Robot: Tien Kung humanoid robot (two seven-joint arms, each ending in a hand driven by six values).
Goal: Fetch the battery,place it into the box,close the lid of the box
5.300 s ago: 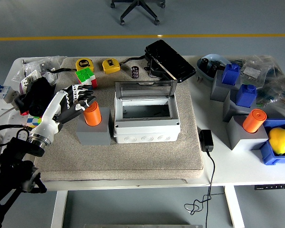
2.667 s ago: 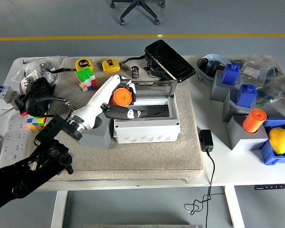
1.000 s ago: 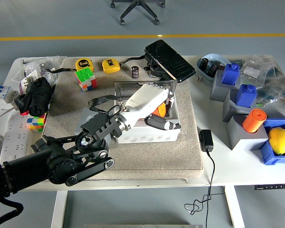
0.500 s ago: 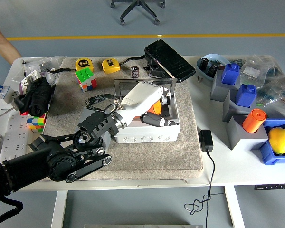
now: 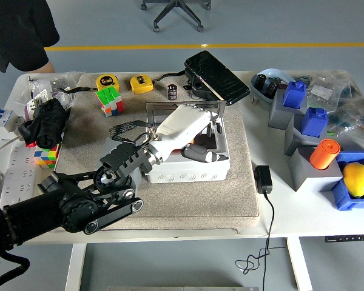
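left hand [image 5: 188,130] sat over the open box [image 5: 187,159], fingers [image 5: 207,155] loosely spread & released, gripping nothing; orange battery [image 5: 201,143] lay inside box beneath them. lid upright at back.

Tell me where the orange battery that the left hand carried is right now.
In the head view only a sliver of the orange battery shows, at table centre inside the open grey box, mostly hidden under the left hand. Whether the hand grips it cannot be told.
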